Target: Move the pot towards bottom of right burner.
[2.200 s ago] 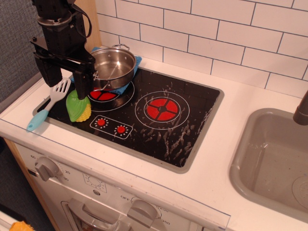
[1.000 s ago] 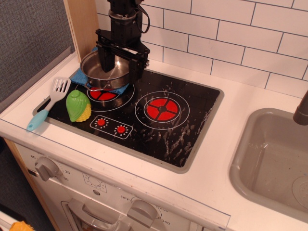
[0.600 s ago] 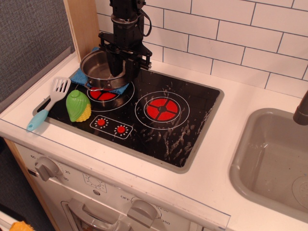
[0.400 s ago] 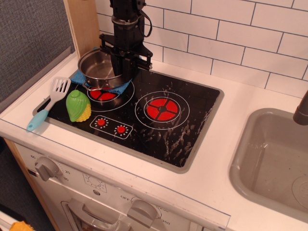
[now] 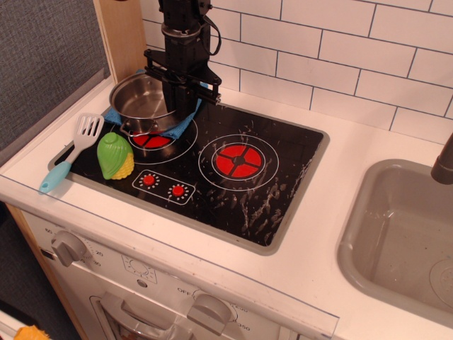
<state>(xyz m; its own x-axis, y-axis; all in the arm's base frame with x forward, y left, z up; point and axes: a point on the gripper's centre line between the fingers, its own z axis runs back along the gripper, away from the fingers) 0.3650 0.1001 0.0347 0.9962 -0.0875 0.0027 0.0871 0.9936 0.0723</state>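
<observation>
The shiny steel pot (image 5: 140,100) sits on a blue cloth (image 5: 185,121) at the back left of the black cooktop, partly over the left burner (image 5: 151,140). My black gripper (image 5: 181,95) comes straight down onto the pot's right rim, one finger inside and one outside, drawn in on the wall. The right burner (image 5: 238,161), a red four-part disc in white rings, lies bare to the right of the pot, apart from it.
A green-and-yellow toy corn (image 5: 115,156) and a blue-handled white spatula (image 5: 71,151) lie at the cooktop's left edge. Two small red dots (image 5: 163,185) sit in front. A wooden panel (image 5: 120,35) stands behind the pot. A grey sink (image 5: 403,234) is at the right.
My gripper swung from the left front of the pot to over its right rim, came down and drew its fingers in. The pot shifted slightly left.
</observation>
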